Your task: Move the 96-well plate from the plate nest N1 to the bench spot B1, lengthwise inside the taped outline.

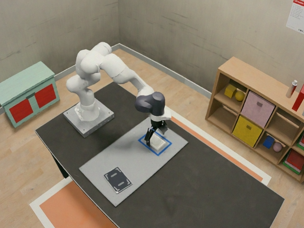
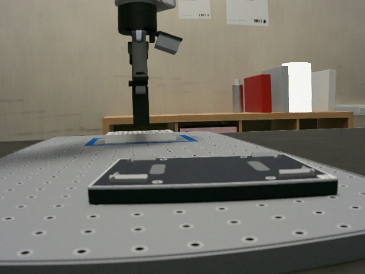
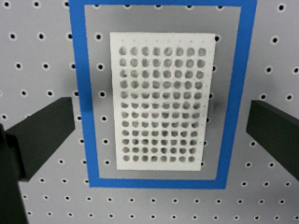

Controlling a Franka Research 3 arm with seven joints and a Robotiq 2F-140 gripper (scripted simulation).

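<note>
1. White plate [image 3: 161,100] lies flat and lengthwise inside the blue outline [image 3: 77,93], near the breadboard's [image 1: 98,169] far-right edge.
2. The gripper [image 3: 159,128] hangs above it, jaws spread fully, holding nothing, clear of both long sides.
3. The nest [image 1: 118,179] sits bare near the breadboard's near-left corner.

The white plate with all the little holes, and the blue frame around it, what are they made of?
The 96-well plate looks like matte white plastic: stiff, evenly white, with neat rows of moulded wells. The blue outline looks like flat tape stuck on the grey perforated board: thin, no raised edge. The board could be painted metal, though that is unsure.
</note>
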